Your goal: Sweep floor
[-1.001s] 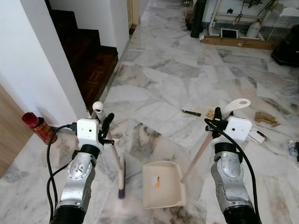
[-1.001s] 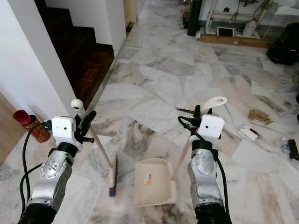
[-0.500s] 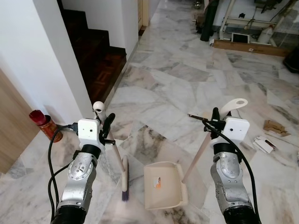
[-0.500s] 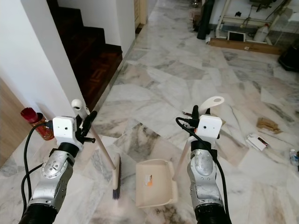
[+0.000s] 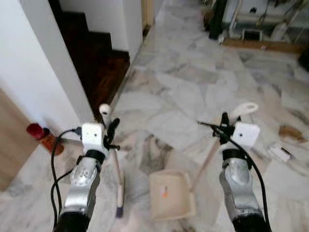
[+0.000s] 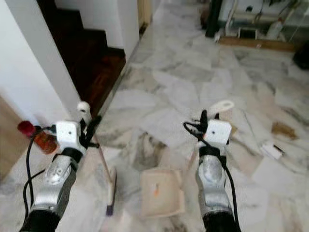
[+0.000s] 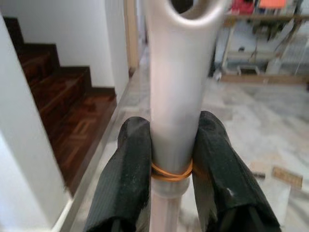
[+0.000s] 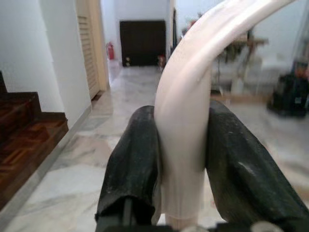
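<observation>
Floor (image 5: 178,92) was polished marble, grey and white with brownish veining, running back into a cluttered far end of the room. Dark wooden stairs (image 5: 91,63) went up on the robot's left behind a white wall (image 5: 43,72), with a red canister (image 5: 41,135) on the floor at the wall's base. A few scraps of cardboard and paper (image 5: 289,133) lay off to the right.

Left end effector (image 7: 171,145) had both black fingers clamped tight on the broom (image 5: 116,169) handle, just below the hanging loop, with an orange rubber band around the handle at the fingers. Handle ran nearly upright, tipped a bit, loop end up and brush head down on the floor in front of the robot's left side, the head's long axis pointing away from the robot.

Right end effector (image 8: 181,150) was closed on the curved top of the cream dustpan (image 5: 171,195) handle. That handle slanted down and to the left to the pan, which sat flat on the floor just right of the brush head
</observation>
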`<state>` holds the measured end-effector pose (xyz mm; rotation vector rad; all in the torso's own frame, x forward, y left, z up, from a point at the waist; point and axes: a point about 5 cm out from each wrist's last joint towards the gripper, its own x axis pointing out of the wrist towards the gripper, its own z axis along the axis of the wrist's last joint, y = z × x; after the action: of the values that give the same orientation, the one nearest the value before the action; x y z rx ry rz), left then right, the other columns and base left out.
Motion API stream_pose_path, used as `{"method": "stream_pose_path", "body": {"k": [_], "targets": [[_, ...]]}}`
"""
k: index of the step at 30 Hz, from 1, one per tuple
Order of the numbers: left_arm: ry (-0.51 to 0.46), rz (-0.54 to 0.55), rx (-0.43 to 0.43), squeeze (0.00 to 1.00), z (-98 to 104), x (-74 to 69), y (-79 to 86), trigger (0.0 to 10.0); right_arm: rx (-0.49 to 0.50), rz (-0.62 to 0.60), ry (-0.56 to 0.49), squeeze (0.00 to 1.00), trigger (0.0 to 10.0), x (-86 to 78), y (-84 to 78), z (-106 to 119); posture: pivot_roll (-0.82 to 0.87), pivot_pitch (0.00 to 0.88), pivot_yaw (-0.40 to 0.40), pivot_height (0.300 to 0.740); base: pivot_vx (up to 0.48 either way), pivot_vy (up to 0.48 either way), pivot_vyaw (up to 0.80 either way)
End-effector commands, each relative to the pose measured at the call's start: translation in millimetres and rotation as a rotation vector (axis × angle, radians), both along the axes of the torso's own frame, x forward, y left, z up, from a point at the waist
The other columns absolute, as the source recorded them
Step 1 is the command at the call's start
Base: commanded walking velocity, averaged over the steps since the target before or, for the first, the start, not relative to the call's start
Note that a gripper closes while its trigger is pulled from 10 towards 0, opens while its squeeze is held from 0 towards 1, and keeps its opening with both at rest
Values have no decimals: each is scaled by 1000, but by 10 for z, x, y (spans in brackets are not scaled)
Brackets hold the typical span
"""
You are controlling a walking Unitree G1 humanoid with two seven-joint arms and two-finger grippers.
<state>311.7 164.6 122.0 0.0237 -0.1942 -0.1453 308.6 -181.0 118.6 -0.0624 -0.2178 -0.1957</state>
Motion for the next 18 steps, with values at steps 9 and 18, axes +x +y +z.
{"method": "stream_pose_path", "body": {"k": [9,18], "targets": [[-18,13,10,0,41,0,55,10000,12,20,-56,0,10000,26,79,113,-76,68,17,740,340,0,0],[-17,12,8,0,38,6,53,10000,11,23,-55,0,10000,32,87,112,-77,67,18,740,341,0,0]]}}
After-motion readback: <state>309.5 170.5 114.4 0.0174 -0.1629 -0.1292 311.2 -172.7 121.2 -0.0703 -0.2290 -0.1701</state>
